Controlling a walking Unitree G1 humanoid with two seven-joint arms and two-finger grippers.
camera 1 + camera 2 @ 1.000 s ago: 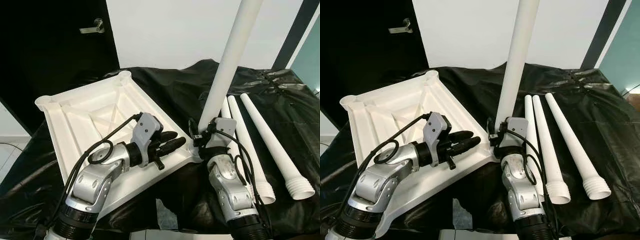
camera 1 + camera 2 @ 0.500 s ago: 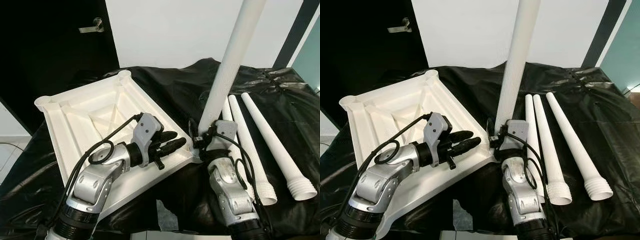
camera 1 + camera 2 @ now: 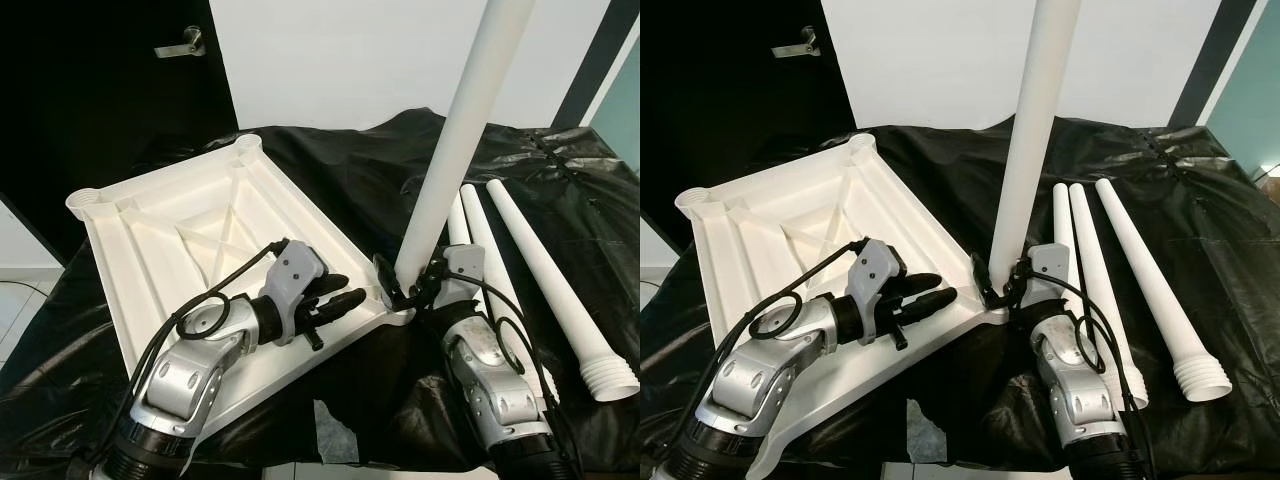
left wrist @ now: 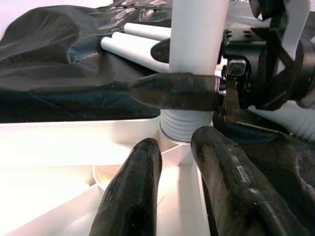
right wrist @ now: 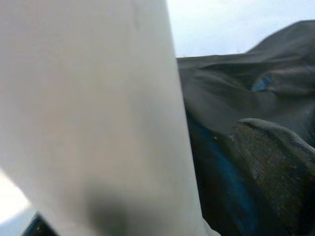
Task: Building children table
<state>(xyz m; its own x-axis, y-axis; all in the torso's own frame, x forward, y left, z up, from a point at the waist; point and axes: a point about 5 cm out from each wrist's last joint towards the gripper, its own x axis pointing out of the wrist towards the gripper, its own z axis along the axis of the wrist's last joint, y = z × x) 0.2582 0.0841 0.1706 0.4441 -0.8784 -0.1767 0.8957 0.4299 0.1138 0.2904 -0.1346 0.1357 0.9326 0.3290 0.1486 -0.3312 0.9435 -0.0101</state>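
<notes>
The right gripper (image 3: 400, 288) has its fingers open around the base of an upright white table leg (image 3: 458, 140), which stands in the near corner socket of the upturned white tabletop (image 3: 160, 240). The left gripper (image 3: 340, 293) hovers above the tabletop just beside that corner, its fingers (image 4: 133, 191) slightly parted and holding nothing. Three more white legs (image 3: 545, 280) lie side by side on the black sheet (image 3: 340, 170) to the right.

Tabletop (image 3: 190, 225): plain white, ribbed underside. Upright leg (image 3: 455, 150): white. Three loose legs (image 3: 1140, 270): white. Counter cover (image 3: 350, 180): glossy black. Pincer fingers (image 4: 133, 191): black. Arms (image 3: 190, 365): silver. Door (image 3: 100, 100): black.
</notes>
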